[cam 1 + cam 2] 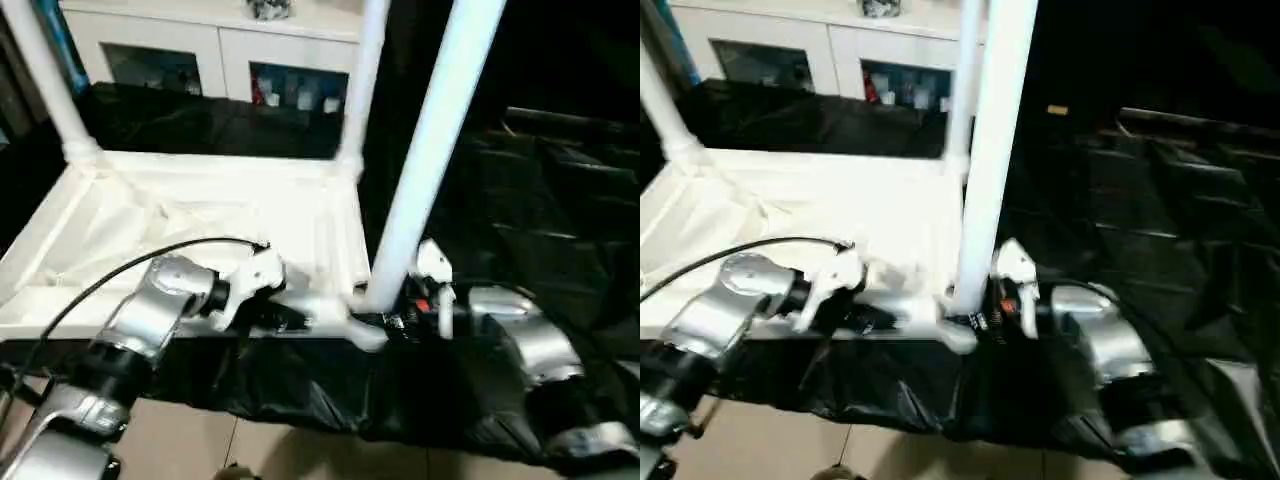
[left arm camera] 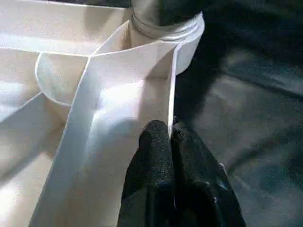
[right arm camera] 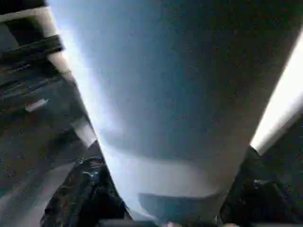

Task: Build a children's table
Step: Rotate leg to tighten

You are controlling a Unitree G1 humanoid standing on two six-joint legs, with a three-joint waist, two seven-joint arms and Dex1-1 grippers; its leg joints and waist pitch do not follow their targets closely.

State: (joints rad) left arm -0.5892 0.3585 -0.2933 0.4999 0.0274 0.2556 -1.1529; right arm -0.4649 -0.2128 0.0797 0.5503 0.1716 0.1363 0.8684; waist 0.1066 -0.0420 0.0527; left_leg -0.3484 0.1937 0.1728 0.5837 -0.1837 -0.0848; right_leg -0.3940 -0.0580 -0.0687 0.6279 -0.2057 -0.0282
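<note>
Leg [image 1: 430,150] at tabletop's [image 1: 200,215] 5 o'clock corner looks light, stiff, slick: your right hand [image 3: 165,208] clasps its base, left hand [image 2: 171,142] pinches the rim.

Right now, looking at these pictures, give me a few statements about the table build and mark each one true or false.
1. The table top lies upside down with its ribbed underside facing up. True.
2. The right pincer holds a leg between its fingers. True.
3. No leg stands in the far corners. False: two legs rise from the far corner sockets, one on the left and one on the right.
4. The left pincer is wide open above the floor. False: its fingers are pinched on the top's side wall.
5. A white cabinet with glass doors stands behind the table. True.
</note>
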